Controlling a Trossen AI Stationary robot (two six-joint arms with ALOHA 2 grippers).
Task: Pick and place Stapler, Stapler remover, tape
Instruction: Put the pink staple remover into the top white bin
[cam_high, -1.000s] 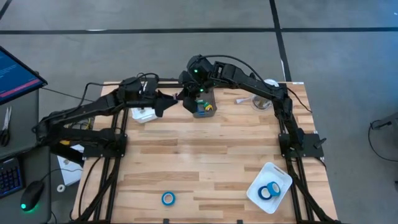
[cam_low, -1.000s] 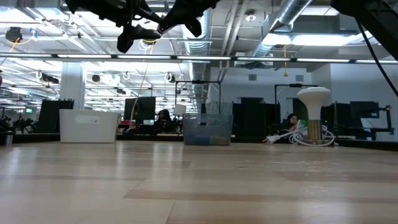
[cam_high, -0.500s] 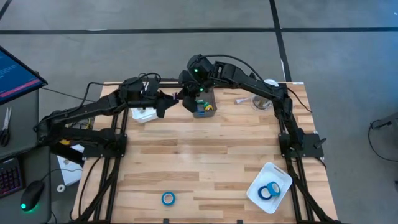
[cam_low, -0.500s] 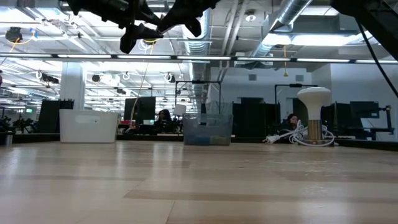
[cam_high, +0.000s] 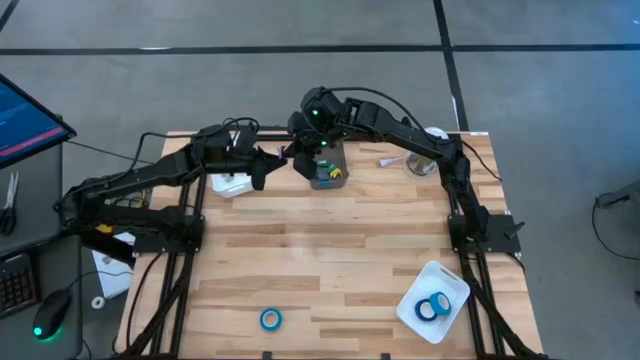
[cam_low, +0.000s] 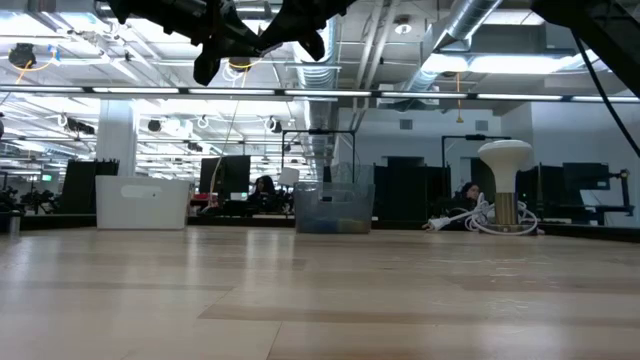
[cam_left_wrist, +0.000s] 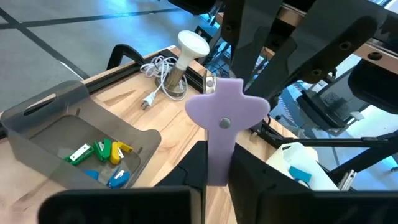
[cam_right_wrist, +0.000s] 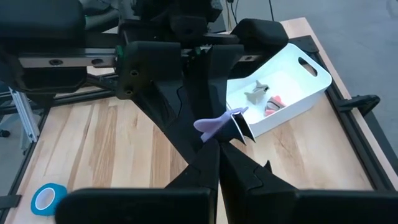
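Observation:
A lilac stapler remover (cam_left_wrist: 225, 118) hangs in the air above the table's far side, next to a grey bin (cam_high: 326, 166). Both grippers are shut on it: my left gripper (cam_left_wrist: 216, 171) reaches in from the table's left and my right gripper (cam_right_wrist: 217, 149) from the right. One blue tape roll (cam_high: 270, 319) lies flat near the table's front edge. Two more blue tape rolls (cam_high: 433, 307) lie in a white tray (cam_high: 452, 283) at the near right. Small staplers lie in the grey bin. My left gripper pinches the stapler remover's narrow stem (cam_left_wrist: 217, 158) between its two fingers, coming nearly level from the table's left. The remover stands up out of the fingers, clear of the table. My right gripper pinches the remover's opposite end (cam_right_wrist: 209, 127) between its two fingers, slanting down from the table's right. That end is clear of the table too.
The grey bin (cam_left_wrist: 37, 124) holds small green, yellow and blue items. A white bin (cam_right_wrist: 283, 87) with a few small things stands at the far left. A white lamp (cam_high: 428, 150) with a coiled cord sits at the far right.
My left gripper has shut its fingers on the stapler remover while staying in place. My right gripper has kept still, holding the remover throughout.

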